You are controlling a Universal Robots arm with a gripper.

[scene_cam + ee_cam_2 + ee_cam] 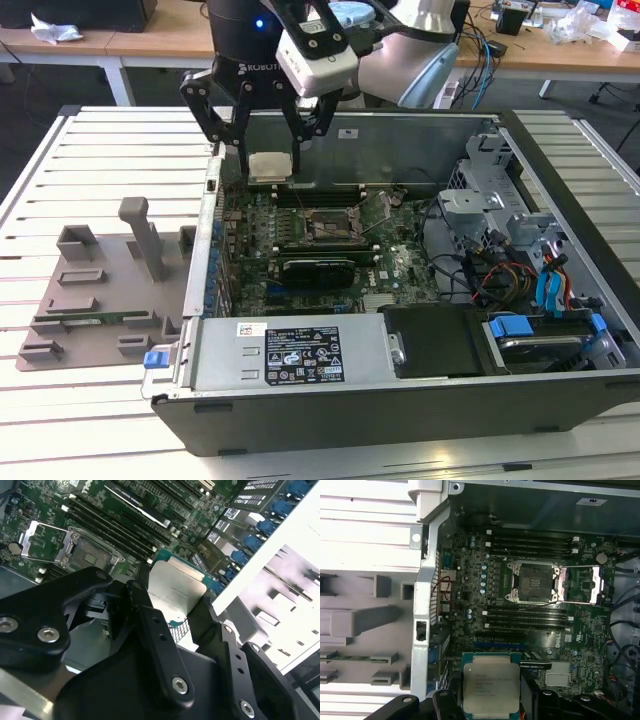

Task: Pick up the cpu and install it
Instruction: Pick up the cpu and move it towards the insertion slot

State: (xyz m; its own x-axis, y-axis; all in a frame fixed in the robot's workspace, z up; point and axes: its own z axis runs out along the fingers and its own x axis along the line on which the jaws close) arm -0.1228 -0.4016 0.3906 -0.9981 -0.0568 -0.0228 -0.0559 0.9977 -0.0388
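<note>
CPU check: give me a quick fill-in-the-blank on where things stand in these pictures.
The gripper is ____ on the cpu.
The socket, its frame swung open, is ____.
The grey tray lies beside the case on the exterior view's ____.
Missing words: shut; empty; left.

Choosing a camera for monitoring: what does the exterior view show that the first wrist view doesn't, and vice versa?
Exterior view: the arm above the case, the labelled power supply box, the blue-tabbed drive bay. First wrist view: the round silver battery by the hinged frame. Both: the cpu held in the claw, the open socket, the grey tray.
</note>
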